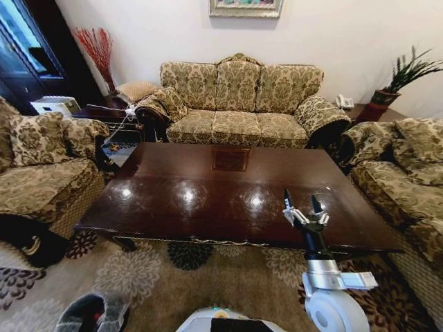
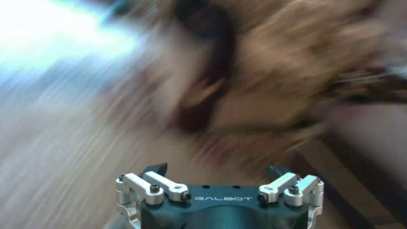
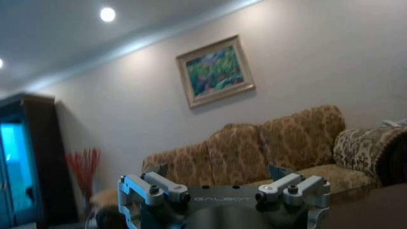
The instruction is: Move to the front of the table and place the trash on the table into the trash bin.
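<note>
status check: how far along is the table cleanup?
Done: the robot faces the table, whose dark top shows a small white scrap at right. In hand: nothing; the right pincer hangs open and empty above the near right part of the table, and the left pincer is open, its view blurred. Left: cannot tell; the trash bin sits bottom left.

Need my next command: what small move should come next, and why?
Probably draw the right gripper back from the table: it hangs open and empty over the near right edge, though the glossy top still bears a small white scrap beyond it. Left gripper open too.
</note>
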{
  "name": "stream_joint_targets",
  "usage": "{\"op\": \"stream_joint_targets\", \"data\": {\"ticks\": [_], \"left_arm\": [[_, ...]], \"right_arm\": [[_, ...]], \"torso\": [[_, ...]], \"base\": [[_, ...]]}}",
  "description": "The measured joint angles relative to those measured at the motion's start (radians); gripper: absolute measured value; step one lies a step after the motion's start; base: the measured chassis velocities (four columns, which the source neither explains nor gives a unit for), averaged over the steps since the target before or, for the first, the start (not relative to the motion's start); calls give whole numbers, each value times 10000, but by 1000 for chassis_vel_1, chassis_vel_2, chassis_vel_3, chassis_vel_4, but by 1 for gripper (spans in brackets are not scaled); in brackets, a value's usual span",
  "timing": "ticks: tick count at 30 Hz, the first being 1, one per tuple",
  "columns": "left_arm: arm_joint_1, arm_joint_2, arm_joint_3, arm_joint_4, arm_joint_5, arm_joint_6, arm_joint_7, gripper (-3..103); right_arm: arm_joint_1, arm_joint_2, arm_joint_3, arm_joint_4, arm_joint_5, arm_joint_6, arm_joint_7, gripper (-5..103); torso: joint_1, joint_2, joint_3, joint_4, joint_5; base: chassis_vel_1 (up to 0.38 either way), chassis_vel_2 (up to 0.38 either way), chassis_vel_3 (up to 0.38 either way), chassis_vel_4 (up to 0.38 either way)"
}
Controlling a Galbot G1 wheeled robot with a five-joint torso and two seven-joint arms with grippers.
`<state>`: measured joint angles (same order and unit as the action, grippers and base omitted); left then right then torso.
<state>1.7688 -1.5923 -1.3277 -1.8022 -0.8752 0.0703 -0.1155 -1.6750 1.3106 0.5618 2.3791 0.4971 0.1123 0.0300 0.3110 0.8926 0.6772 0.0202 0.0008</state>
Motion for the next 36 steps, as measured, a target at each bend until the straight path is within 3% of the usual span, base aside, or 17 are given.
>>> {"op": "stream_joint_targets", "data": {"ticks": [1, 2, 5, 6, 9, 10, 13, 14, 16, 21, 25, 31, 36], "left_arm": [[161, 134, 62, -839, 709, 46, 258, 100], [161, 134, 62, -839, 709, 46, 258, 100], [803, 785, 326, -3256, 1711, 251, 1063, 100], [803, 785, 326, -3256, 1711, 251, 1063, 100], [1058, 1690, 470, -5631, 1999, 402, 1787, 100], [1058, 1690, 470, -5631, 1999, 402, 1787, 100], [909, 2303, 718, -7015, 1873, 1017, 2106, 100], [909, 2303, 718, -7015, 1873, 1017, 2106, 100], [670, 2350, 1152, -7244, 1618, 1778, 2168, 100], [473, 1596, 1460, -7209, 1759, 2091, 2019, 100], [336, 1451, 1428, -7148, 1989, 2146, 1895, 100], [168, 2123, 1467, -7072, 2011, 2235, 1977, 100], [166, 2321, 1694, -7048, 2136, 2198, 1984, 100]], "right_arm": [[116, -29, 150, -22, -194, -241, -88, 100], [116, -29, 150, -22, -194, -241, -88, 100], [-117, -142, 994, -58, -966, -360, -105, 100], [-117, -142, 994, -58, -966, -360, -105, 100], [-908, 60, 2433, 68, -1417, 186, 25, 100], [-908, 60, 2433, 68, -1417, 186, 25, 100], [-1548, 502, 3450, 7, -1529, 828, 121, 100], [-1548, 502, 3450, 7, -1529, 828, 121, 100], [-2005, 891, 3983, -111, -1319, 1290, 190, 100], [-2132, 862, 3886, -239, -760, 1563, 93, 100], [-2022, 593, 3518, -82, -428, 1180, -126, 100], [-1695, 187, 2721, 352, -237, 395, -657, 100], [-1469, -237, 1815, 438, -267, -55, -546, 100]], "torso": [[1, -1, 1, 1, 2], [1, -1, 1, 1, 2], [3, -1, 2, 5, -7], [3, -1, 2, 5, -7], [1, 0, 1, 0, -4], [1, 0, 1, 0, -4], [1, 0, 1, -3, -3], [1, 0, 1, -3, -3], [2, -1, 1, -2, -7], [0, 0, 0, 3, -9], [1, -1, 1, 6, -6], [0, -1, 0, 2, -10], [1, -1, 1, 2, -8]], "base": [[0, 0, 0, 0], [0, 0, 0, 0], [0, 0, 0, 0], [0, 0, 0, 0], [0, 0, 0, 0], [0, 0, 0, 0], [0, 0, 0, 0], [0, 0, 0, 0], [0, 0, 0, 0], [0, 0, 0, 0], [0, 0, 0, 0], [0, 0, 0, 0], [0, 0, 0, 0]]}}
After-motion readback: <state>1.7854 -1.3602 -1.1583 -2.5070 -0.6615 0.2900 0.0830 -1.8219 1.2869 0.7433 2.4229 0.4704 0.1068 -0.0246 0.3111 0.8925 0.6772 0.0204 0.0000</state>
